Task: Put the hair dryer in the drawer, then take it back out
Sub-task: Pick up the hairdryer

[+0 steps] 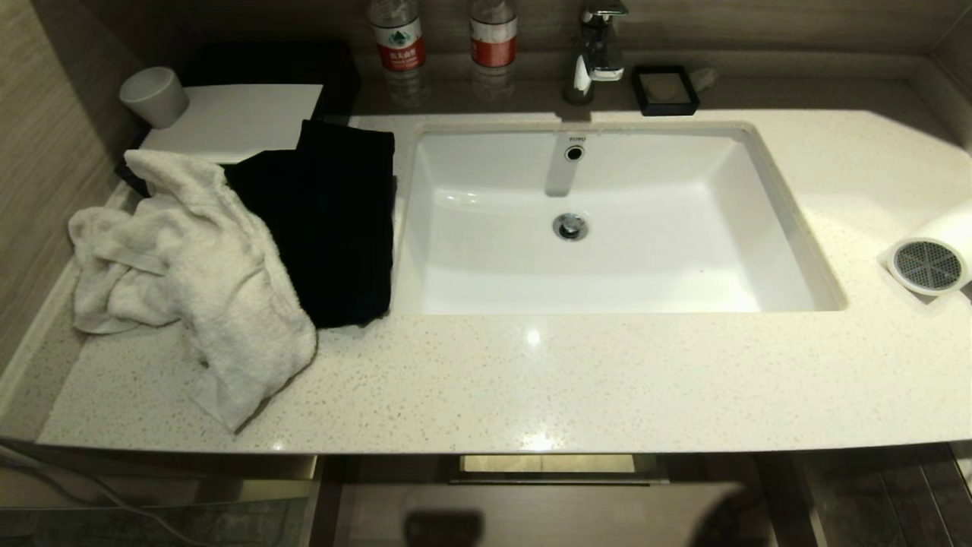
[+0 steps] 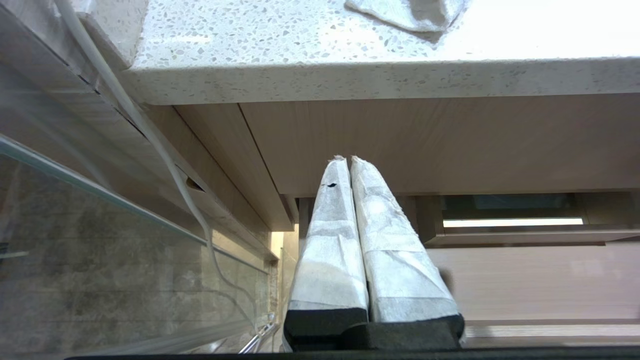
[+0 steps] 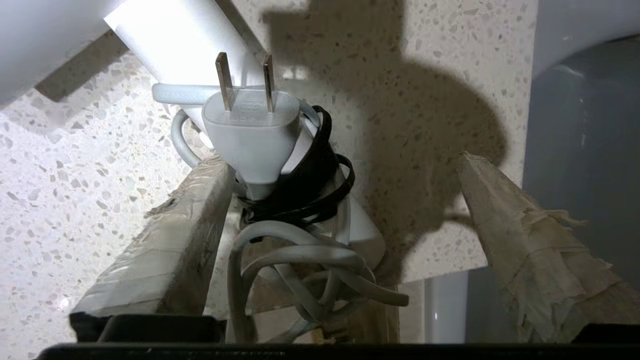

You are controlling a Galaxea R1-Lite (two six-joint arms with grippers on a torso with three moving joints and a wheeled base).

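From above, the hair dryer (image 1: 932, 257) lies on the speckled countertop (image 1: 531, 380) at the far right edge of the picture, its round grey grille facing the white sink (image 1: 607, 228); only the barrel end shows. Left of the sink a crumpled white towel (image 1: 197, 281) overlaps a black cloth (image 1: 334, 220), with a white cup (image 1: 154, 96) standing upright behind them. Two water bottles (image 1: 396, 34), a chrome faucet (image 1: 596, 49) and a small black tray (image 1: 665, 90) stand along the back ledge. Below the counter's front edge the drawer (image 1: 531, 509) shows as a wood-grain band, pulled well out. Neither arm appears here.

The left wrist view has the left gripper (image 2: 346, 161) hanging low beside the cabinet, its two tape-wrapped fingers (image 2: 330, 240) pressed together and holding nothing. Its tips point up toward the wood-grain panel (image 2: 450, 145) under the counter's edge; a glass panel (image 2: 100, 250) stands to one side.

The right wrist view has the right gripper (image 3: 345, 170) over the counter's corner, its taped fingers (image 3: 165, 260) spread wide apart. Between them lie the dryer's white plug (image 3: 250, 135), prongs up, and the cord bundle (image 3: 300, 260) bound with a black tie (image 3: 310, 190). One finger lies close against the bundle, the other well clear, so nothing is gripped. The dryer's white handle runs off beyond the plug.
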